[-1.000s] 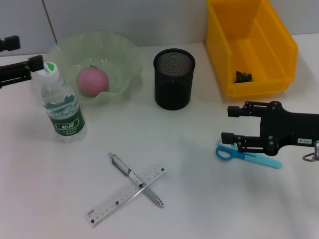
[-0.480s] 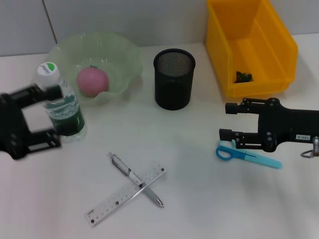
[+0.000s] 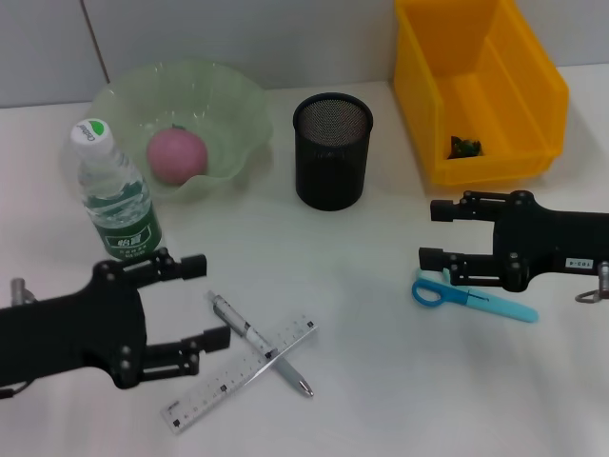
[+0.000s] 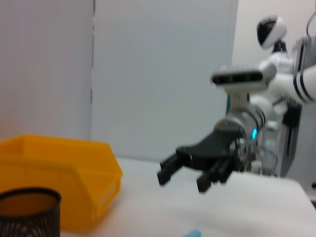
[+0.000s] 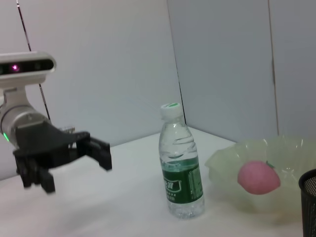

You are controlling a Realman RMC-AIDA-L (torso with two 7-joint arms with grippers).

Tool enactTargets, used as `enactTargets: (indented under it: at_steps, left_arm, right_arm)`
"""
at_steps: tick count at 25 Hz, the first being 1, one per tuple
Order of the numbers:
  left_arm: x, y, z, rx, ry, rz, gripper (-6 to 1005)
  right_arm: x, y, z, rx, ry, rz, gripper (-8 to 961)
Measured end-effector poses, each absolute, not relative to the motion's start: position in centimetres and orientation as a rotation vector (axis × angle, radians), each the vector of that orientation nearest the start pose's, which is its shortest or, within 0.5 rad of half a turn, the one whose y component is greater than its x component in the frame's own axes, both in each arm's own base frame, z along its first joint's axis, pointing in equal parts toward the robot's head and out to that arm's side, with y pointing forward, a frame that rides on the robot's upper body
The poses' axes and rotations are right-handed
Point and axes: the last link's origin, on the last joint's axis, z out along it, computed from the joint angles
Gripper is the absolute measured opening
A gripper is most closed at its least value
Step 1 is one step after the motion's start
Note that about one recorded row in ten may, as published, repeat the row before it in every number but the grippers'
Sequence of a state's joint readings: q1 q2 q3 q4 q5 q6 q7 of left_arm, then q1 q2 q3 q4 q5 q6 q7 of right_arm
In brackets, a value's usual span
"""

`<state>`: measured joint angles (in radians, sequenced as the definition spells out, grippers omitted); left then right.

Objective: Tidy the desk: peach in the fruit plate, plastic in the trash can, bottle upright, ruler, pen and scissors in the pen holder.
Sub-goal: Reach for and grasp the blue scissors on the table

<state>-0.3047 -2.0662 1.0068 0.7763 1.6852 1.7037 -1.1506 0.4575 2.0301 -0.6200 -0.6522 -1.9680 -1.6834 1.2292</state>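
The pink peach [image 3: 176, 155] lies in the green fruit plate [image 3: 243, 100]. Beside the plate the bottle [image 3: 116, 195] stands upright, untouched. The pen [image 3: 255, 341] lies crossed under the clear ruler [image 3: 217, 383] at the table's front. My left gripper [image 3: 207, 301] is open just left of the pen's upper end, holding nothing. The blue scissors [image 3: 473, 297] lie flat at the right, with my open right gripper [image 3: 429, 235] hovering just above their handle. A plastic scrap [image 3: 464, 146] sits in the yellow trash can [image 3: 538, 81]. The black mesh pen holder [image 3: 331, 152] looks empty.
The right wrist view shows the bottle [image 5: 180, 170], the peach [image 5: 257, 177] in its plate [image 5: 224, 160] and my left gripper [image 5: 94, 148] farther off. In the left wrist view are the trash can [image 4: 59, 173], the pen holder [image 4: 27, 212] and my right gripper [image 4: 190, 168].
My left arm has swung from beside the bottle's cap down to the table's front, still moving by the pen and ruler. The bottle stays upright. The right gripper has barely shifted.
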Motion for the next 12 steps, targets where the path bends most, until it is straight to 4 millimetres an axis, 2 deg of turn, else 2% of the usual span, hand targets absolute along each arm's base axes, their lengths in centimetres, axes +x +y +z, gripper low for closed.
enactTargets:
  at_steps: [5, 12]
  left_arm:
    - [-26.9, 26.7, -1.5, -2.82, -0.229, -0.804, 808]
    - [-28.0, 27.0, -2.5, -2.823, -0.268, -0.709, 804]
  right_arm:
    - [28.2, 30.6, 2.8, -2.703, 0.488, 0.747, 702]
    - [28.1, 30.8, 3.1, -2.704, 0.565, 0.729, 702]
